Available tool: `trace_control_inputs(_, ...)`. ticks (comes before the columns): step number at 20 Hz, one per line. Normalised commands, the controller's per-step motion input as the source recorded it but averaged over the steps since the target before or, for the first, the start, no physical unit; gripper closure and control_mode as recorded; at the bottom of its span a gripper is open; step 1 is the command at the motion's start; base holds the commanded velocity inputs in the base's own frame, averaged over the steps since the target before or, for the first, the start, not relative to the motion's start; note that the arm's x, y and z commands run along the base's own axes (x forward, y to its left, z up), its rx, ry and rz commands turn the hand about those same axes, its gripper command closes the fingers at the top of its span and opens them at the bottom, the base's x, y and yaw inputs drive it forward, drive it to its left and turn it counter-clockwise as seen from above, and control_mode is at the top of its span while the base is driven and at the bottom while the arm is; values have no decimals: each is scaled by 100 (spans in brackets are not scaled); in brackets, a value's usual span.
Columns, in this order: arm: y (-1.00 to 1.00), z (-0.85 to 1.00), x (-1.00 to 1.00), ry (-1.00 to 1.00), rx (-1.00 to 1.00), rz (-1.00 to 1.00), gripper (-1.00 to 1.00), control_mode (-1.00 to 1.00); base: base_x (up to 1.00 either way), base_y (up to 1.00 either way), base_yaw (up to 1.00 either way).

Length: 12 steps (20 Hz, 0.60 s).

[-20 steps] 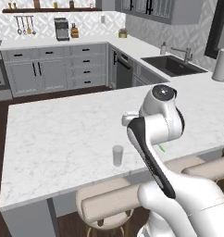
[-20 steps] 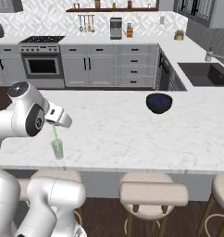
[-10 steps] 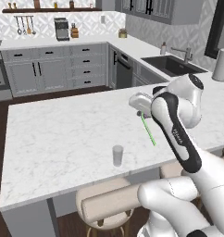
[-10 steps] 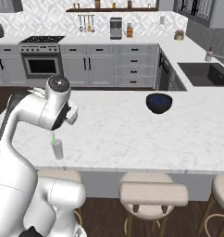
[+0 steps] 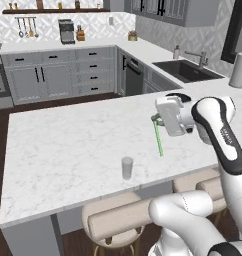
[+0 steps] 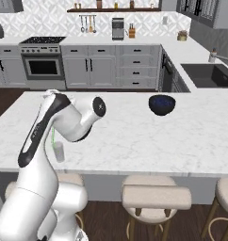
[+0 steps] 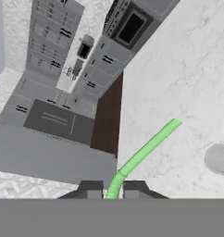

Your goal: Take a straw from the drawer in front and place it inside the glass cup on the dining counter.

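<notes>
straw point(image 5: 158, 138) | pinched in fingers point(image 7: 96, 189) | above dining counter point(image 5: 68, 145) (right base view: arm hides most) | glass cup point(image 5: 127, 168) apart

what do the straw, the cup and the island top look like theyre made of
Straw: probably plastic, with a matte, uniform bright green surface.
Cup: glass or clear plastic; it is greyish and see-through, so the counter shows through it.
Island top: looks like polished marble or an imitation, white with faint grey veins.
</notes>
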Motion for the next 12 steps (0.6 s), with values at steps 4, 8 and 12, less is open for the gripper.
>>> trace_control_inputs(4, 16, -3, 0, -9, 26, 21, 100, -100, 0, 0, 0)
trace_control_inputs(8, 20, -14, 0, -22, 9, 16, 100, -100, 0, 0, 0)
trace_control_inputs(12, 3, -3, 1, -27, 1, 12, 100, -100, 0, 0, 0)
